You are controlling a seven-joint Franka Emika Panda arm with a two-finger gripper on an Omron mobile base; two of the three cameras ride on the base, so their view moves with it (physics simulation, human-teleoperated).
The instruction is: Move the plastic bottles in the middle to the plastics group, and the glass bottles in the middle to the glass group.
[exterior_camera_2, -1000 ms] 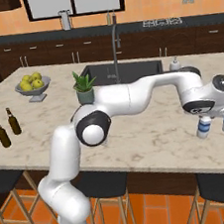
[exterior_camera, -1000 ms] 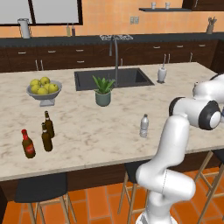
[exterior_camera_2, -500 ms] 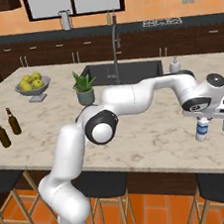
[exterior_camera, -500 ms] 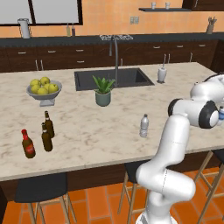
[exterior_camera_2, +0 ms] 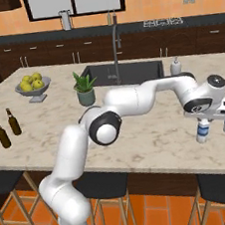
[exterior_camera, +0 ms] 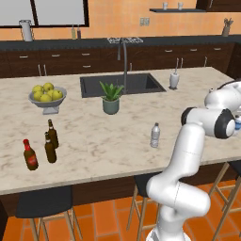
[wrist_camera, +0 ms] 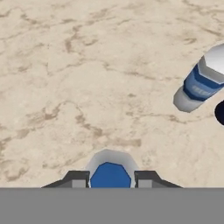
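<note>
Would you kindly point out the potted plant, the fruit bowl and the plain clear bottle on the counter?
potted plant (exterior_camera: 111, 105), left base view, its pot.
fruit bowl (exterior_camera: 46, 100), left base view, its rim.
plain clear bottle (exterior_camera: 155, 136), left base view, its body.

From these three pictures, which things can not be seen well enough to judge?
- The blue-labelled clear plastic bottle between the fingertips, left base view: hidden behind the white arm.
- Second blue-labelled plastic bottle: its far end is cut by the hand view's right edge.
- Red-labelled dark glass bottle: cut by the right base view's left edge.
</note>
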